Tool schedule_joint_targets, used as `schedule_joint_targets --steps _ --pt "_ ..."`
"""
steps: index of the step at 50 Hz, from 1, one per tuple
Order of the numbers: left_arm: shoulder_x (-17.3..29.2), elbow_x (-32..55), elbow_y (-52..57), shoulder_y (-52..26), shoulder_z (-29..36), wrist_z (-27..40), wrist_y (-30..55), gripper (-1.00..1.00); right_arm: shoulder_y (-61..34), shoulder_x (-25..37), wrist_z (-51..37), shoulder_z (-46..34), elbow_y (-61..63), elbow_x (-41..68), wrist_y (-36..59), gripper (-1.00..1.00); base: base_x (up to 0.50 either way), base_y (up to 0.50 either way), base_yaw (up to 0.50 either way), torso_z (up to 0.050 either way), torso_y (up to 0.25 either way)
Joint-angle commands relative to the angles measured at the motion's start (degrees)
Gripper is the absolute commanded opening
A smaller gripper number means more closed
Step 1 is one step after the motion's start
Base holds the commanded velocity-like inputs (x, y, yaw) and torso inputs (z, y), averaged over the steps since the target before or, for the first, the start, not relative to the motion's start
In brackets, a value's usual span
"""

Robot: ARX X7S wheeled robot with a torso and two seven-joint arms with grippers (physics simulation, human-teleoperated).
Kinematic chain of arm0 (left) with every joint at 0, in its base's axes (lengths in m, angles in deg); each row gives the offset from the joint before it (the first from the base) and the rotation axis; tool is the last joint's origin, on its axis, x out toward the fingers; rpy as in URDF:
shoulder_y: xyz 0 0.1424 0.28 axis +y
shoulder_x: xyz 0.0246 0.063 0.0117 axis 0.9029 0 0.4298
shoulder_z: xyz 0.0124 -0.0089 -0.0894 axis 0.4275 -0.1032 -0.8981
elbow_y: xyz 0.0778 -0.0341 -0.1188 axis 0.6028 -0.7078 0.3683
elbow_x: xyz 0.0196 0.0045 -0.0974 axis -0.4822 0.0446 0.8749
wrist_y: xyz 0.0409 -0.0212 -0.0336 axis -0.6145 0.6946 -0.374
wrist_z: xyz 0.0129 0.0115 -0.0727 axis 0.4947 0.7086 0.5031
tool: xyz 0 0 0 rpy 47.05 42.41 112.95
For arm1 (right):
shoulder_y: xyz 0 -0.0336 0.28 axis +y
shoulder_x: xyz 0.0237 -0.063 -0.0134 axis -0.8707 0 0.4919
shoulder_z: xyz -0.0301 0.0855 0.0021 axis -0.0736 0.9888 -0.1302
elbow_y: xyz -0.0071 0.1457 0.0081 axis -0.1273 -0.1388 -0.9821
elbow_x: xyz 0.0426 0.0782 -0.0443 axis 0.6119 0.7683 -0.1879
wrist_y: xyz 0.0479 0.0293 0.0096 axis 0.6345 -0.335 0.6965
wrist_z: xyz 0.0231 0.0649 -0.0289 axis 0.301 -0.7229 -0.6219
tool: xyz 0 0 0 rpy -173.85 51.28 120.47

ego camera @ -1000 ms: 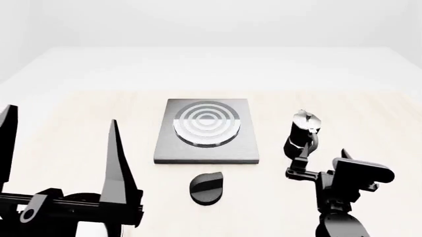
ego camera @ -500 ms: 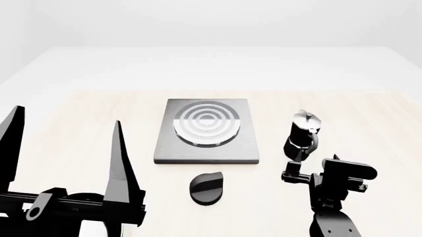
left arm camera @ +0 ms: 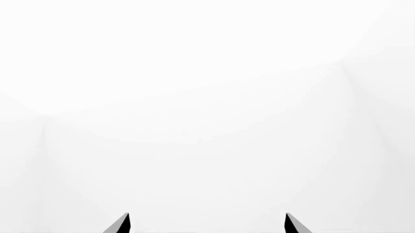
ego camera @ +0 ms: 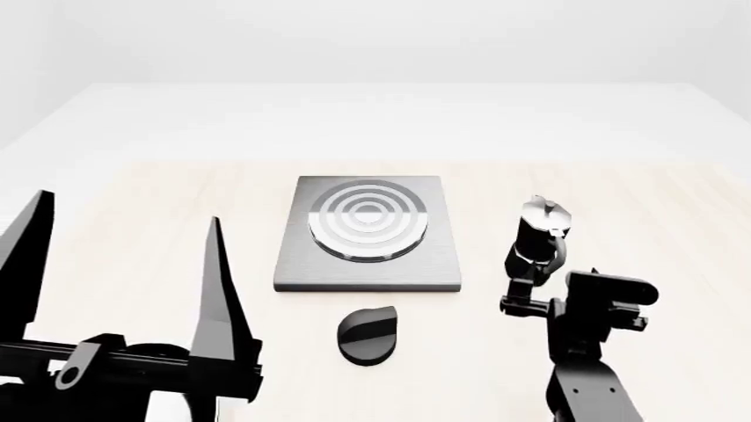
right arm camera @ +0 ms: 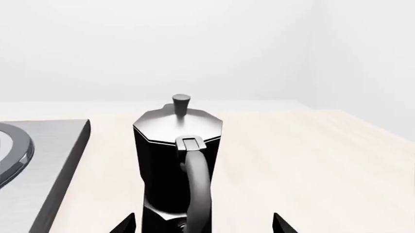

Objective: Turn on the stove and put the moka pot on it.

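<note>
Right arm: reaching forward low over the table (ego camera: pixel 141 202), its right gripper (ego camera: pixel 525 294) sitting just in front of the moka pot (ego camera: pixel 540 239), on the handle side.
Right claw: fingers are standing apart, one tip showing on each side of the pot's base in the wrist view; nothing is being clamped.
Left arm: hanging raised at the near left, the left gripper (ego camera: pixel 123 264) pointing up and away, its two long tapered blades spread wide and holding nothing.
Moka pot location: standing on the pale wood tabletop, right of the stove (ego camera: pixel 368 234), apart from it.
Moka pot axis: standing upright, long axis vertical; its thin curved handle (right arm camera: pixel 198 187) is facing the right wrist camera.
Moka pot build: black faceted body, waisted, with a silver angular lid and small knob (right arm camera: pixel 181 103).
Stove: flat square brushed grey slab carrying a raised round burner of concentric rings.
Stove knob (ego camera: pixel 368 334): small round black dial lying just in front of the slab.
</note>
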Motion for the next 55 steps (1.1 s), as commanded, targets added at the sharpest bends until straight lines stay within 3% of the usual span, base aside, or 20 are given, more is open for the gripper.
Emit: schedule_joint_targets --steps 1,11,13,22,26,30,32,36,41,55 --pt "-0.3 0.0 -0.6 0.3 0.1 -0.3 -0.8 1.0 -2.4 -0.2 -0.2 -0.4 -2.6 -0.5 0.5 1.0 0.0 0.0 0.0 0.0 0.0" --pt "-0.5 0.3 -0.7 0.2 0.0 -0.7 -0.8 1.0 -6.0 -2.2 1.4 -0.5 -15.3 -1.6 -7.3 1.0 0.0 0.0 0.0 0.0 0.0" --pt "-0.5 0.3 -0.6 0.1 -0.1 -0.7 -0.6 1.0 -4.9 -1.3 0.5 -0.7 -9.5 -1.3 -2.6 1.0 0.0 0.0 0.0 0.0 0.0" --pt "-0.6 0.4 -0.8 0.2 -0.1 -0.9 -0.7 1.0 -7.3 -2.6 1.3 -1.0 -16.9 -2.1 -7.4 1.0 0.0 0.0 0.0 0.0 0.0" --pt "-0.8 0.4 -1.0 0.2 -0.1 -1.1 -0.8 1.0 -6.6 -1.8 0.6 -1.1 -11.2 -1.7 -2.7 1.0 0.0 0.0 0.0 0.0 0.0" --pt "-0.9 0.4 -1.1 0.2 -0.1 -1.2 -0.9 1.0 -8.3 -3.0 1.6 -1.2 -18.4 -2.2 -8.1 1.0 0.0 0.0 0.0 0.0 0.0" --pt "-0.9 0.3 -1.3 0.4 0.0 -1.2 -1.1 1.0 -6.8 -1.9 0.7 -1.3 -11.5 -1.7 -2.9 1.0 0.0 0.0 0.0 0.0 0.0" --pt "-0.9 0.1 -1.6 0.7 0.0 -1.2 -1.5 1.0 -8.1 -2.9 1.4 -1.4 -17.6 -2.2 -7.5 1.0 0.0 0.0 0.0 0.0 0.0" --pt "-1.1 0.2 -1.6 0.5 0.1 -1.5 -1.3 1.0 -6.8 -1.9 0.6 -1.5 -11.1 -1.7 -2.5 1.0 0.0 0.0 0.0 0.0 0.0" --pt "-1.3 0.3 -2.3 0.7 0.1 -1.7 -2.0 1.0 -8.6 -2.5 1.4 -1.3 -16.6 -1.7 -5.5 1.0 0.0 0.0 0.0 0.0 0.0"
